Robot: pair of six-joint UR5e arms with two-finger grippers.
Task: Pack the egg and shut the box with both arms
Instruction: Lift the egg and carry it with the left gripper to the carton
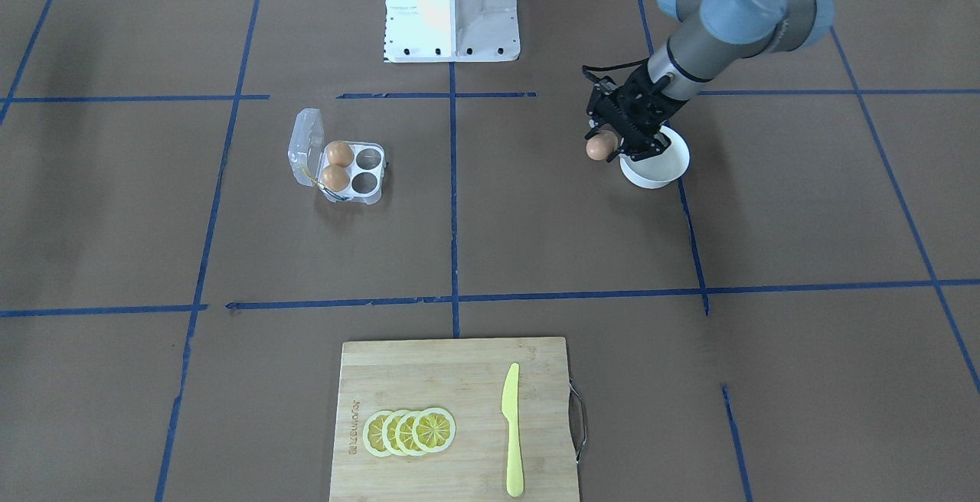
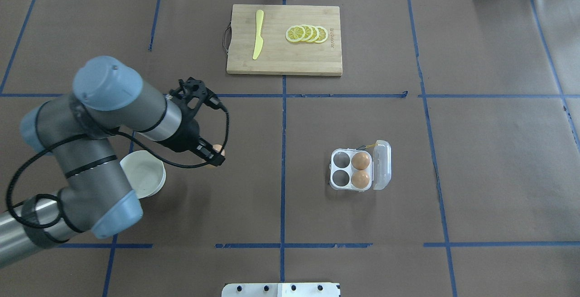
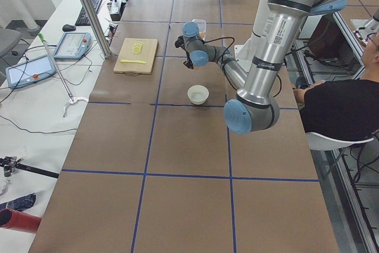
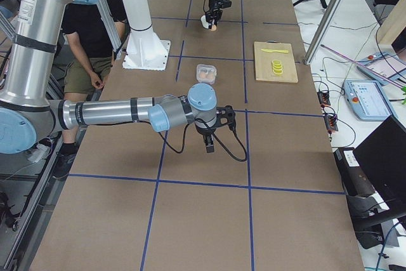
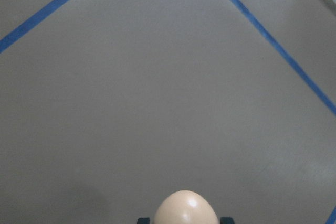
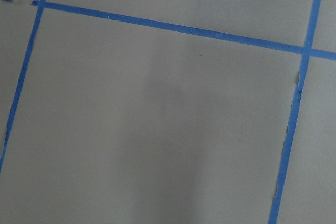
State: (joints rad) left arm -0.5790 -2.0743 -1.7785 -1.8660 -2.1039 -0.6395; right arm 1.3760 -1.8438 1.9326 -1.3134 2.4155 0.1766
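My left gripper (image 1: 606,147) is shut on a tan-brown egg (image 1: 600,148) and holds it above the brown table, just beside the white bowl (image 1: 664,169). The egg also shows in the overhead view (image 2: 219,149) and at the bottom of the left wrist view (image 5: 186,211). The clear box (image 1: 371,190) stands open far off to the side, its lid (image 2: 382,170) tipped up. Two look-alike eggs (image 2: 360,161) (image 2: 360,179) fill the cups next to the lid; the other two cups are empty. My right gripper (image 4: 209,145) shows only in the exterior left and right views, low over bare table, and I cannot tell its state.
A wooden cutting board (image 1: 429,372) with lemon slices (image 1: 409,431) and a yellow knife (image 1: 511,429) lies at the far side of the table. The white pedestal (image 1: 452,4) stands at the robot's edge. Blue tape lines cross the brown paper.
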